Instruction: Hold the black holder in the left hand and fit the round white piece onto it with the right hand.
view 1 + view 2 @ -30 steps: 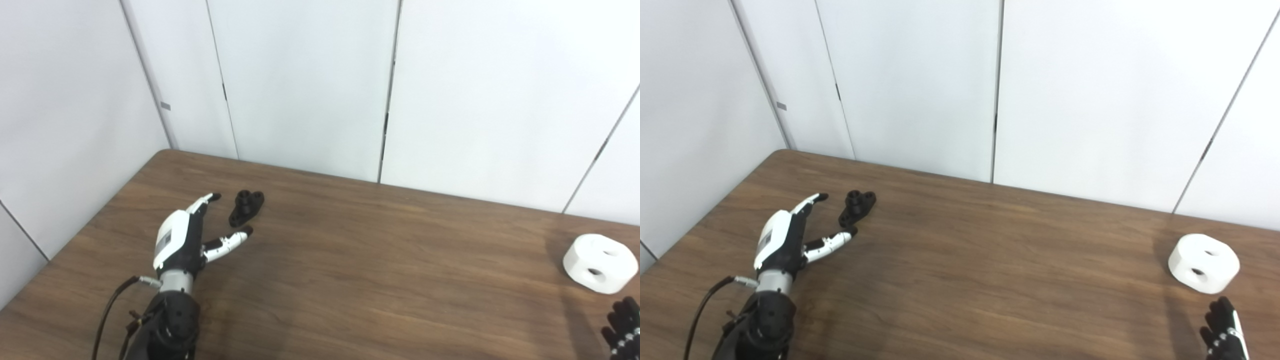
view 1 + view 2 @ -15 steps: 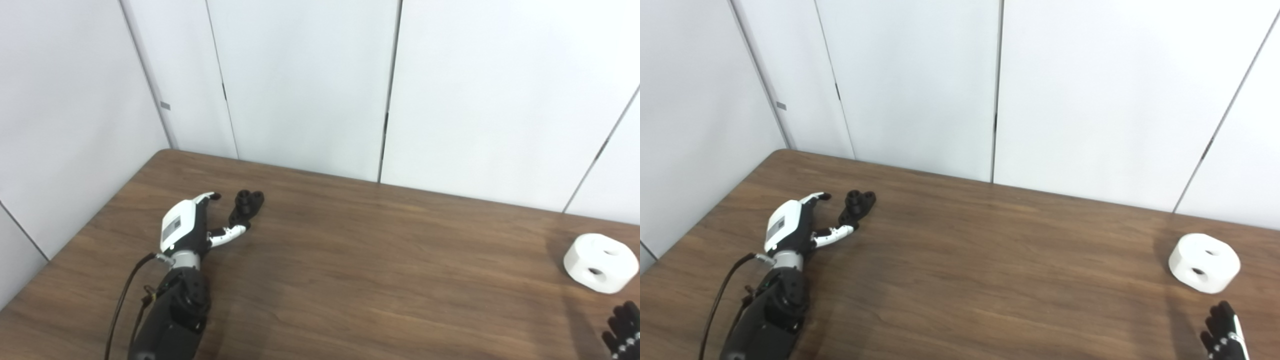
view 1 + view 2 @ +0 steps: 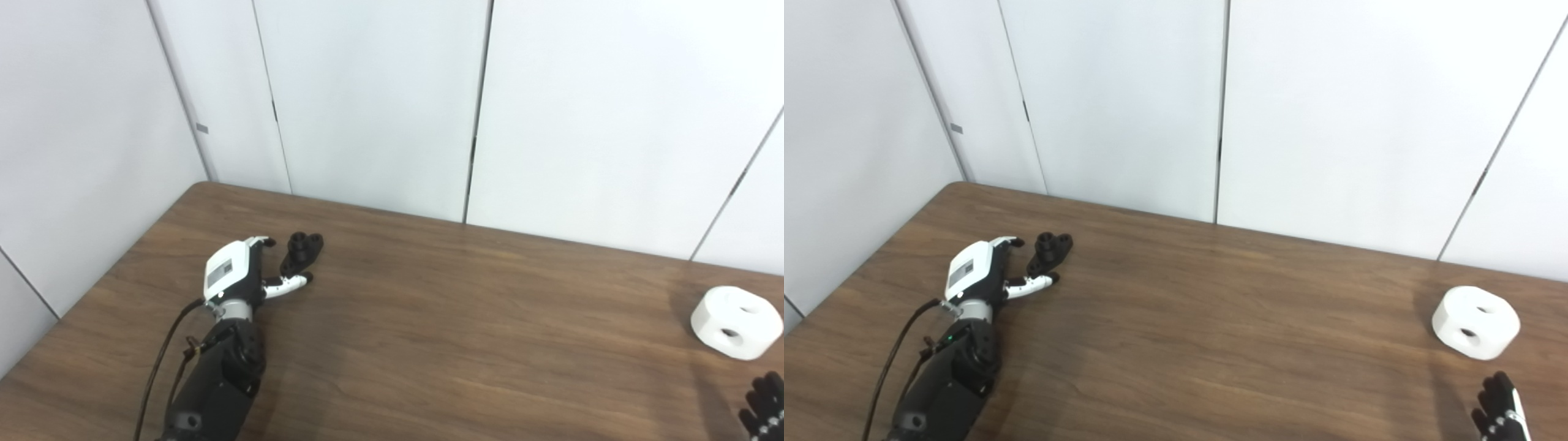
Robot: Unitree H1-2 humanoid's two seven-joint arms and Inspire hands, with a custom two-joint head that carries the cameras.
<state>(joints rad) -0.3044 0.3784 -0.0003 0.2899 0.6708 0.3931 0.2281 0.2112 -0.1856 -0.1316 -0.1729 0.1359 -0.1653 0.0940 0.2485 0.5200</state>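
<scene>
The black holder (image 3: 301,252) lies on the brown table (image 3: 429,331) at the far left. My left hand (image 3: 239,275) is open right beside it, thumb under its near end and fingers to its left; contact cannot be told. The round white piece (image 3: 735,322) with two holes lies at the far right of the table. My right hand (image 3: 1499,413) is at the bottom right corner, just in front of the white piece and apart from it, fingers spread and holding nothing.
White wall panels (image 3: 380,104) stand right behind the table's far edge. The table's left edge (image 3: 110,269) runs close to my left arm.
My left hand has moved forward to the black holder, and its thumb and fingers now sit around the holder's near end. My right hand has stayed in place.
</scene>
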